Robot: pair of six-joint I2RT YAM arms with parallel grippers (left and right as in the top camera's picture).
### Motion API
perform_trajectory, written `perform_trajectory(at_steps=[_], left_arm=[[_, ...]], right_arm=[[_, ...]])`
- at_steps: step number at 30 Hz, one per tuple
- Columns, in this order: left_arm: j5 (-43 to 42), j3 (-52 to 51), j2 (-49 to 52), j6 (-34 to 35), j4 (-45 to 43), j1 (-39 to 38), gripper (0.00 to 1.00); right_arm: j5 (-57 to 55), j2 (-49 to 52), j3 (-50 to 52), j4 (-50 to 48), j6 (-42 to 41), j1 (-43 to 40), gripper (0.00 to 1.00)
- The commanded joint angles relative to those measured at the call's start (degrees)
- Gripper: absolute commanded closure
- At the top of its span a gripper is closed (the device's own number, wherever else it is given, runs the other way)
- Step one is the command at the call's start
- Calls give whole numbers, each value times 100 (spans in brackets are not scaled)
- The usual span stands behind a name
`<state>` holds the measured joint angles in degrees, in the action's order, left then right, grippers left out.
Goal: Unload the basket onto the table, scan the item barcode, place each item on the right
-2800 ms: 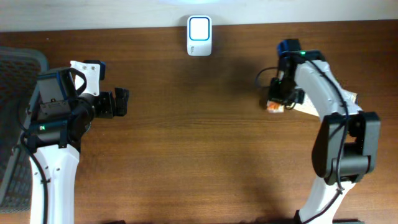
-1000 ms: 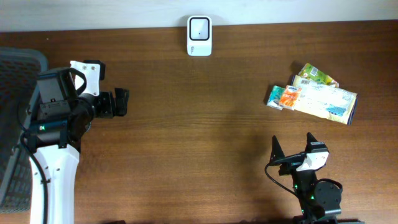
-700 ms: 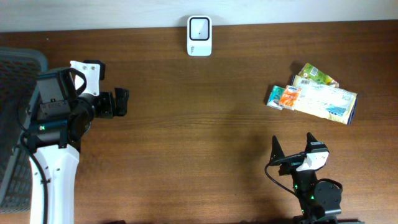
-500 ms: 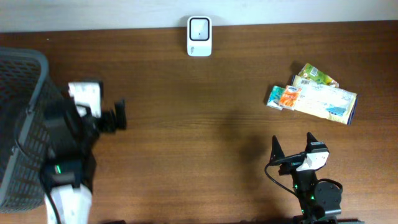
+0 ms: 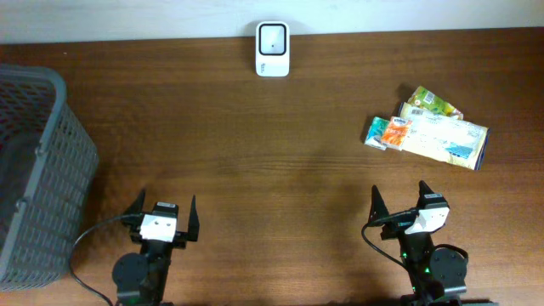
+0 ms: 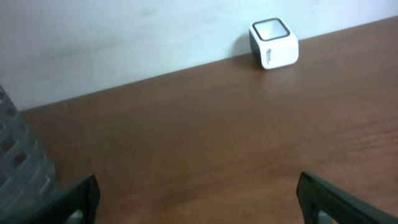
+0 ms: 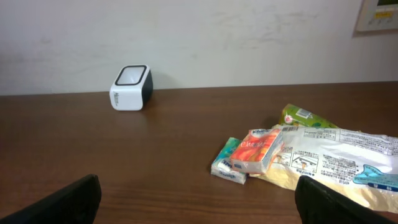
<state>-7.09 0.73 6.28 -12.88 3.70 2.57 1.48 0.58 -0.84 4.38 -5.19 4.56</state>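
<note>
Two empty tools, left gripper [image 5: 167,204] and right gripper [image 5: 399,192], gape wide at the near table [image 5: 272,170] edge; packets [image 5: 429,133] lie heaped ahead of the right one, scanner [image 5: 272,48] back-centre.

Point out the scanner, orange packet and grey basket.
scanner [image 5: 273,49], overhead view, middle of its white body.
orange packet [image 7: 256,149], right wrist view, middle of its printed face.
grey basket [image 5: 51,183], overhead view, mesh side wall.

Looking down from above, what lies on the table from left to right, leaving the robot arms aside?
Grey mesh basket → white barcode scanner → pile of packets.
</note>
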Motion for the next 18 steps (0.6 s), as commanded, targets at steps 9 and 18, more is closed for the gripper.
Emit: perform_trajectory(at_steps=[9, 18], left_arm=[[72, -24, -599, -92, 28, -317, 1], [72, -24, -599, -92, 28, -317, 1]], right_arm=[[26, -39, 52, 2, 28, 31, 1], [26, -39, 52, 2, 28, 31, 1]])
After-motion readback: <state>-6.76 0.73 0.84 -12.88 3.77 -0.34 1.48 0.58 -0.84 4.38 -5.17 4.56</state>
